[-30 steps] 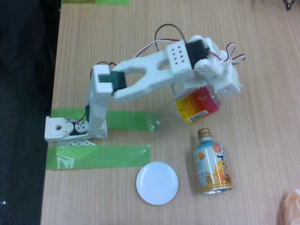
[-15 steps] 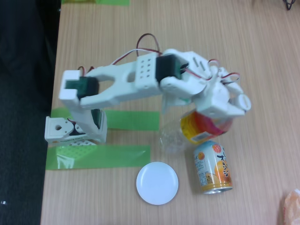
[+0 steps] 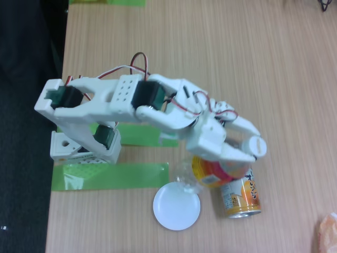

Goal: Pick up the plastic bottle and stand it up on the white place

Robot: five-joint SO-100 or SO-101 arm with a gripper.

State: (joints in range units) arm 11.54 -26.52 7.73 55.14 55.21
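Observation:
In the fixed view my gripper (image 3: pixel 245 142) is shut on the plastic bottle (image 3: pixel 208 172), gripping it near its white cap. The bottle hangs tilted above the table, with its yellow-to-red label below my fingers (image 3: pixel 231 154). Its clear base points down-left and reaches the upper right rim of the white place (image 3: pixel 174 211), a small round plate near the table's front. My white arm stretches from its base at the left across to the bottle and hides the bottle's upper part.
A metal bottle-can (image 3: pixel 240 197) with an orange and light-blue label lies just right of the plate, partly under the held bottle. Two green tape strips (image 3: pixel 108 176) lie by the arm's base (image 3: pixel 68 147). The table's left edge borders dark floor.
My arm has swung toward the front with the bottle in its grip. The bottle moved from mid-table down over the can, and its base now meets the plate's rim.

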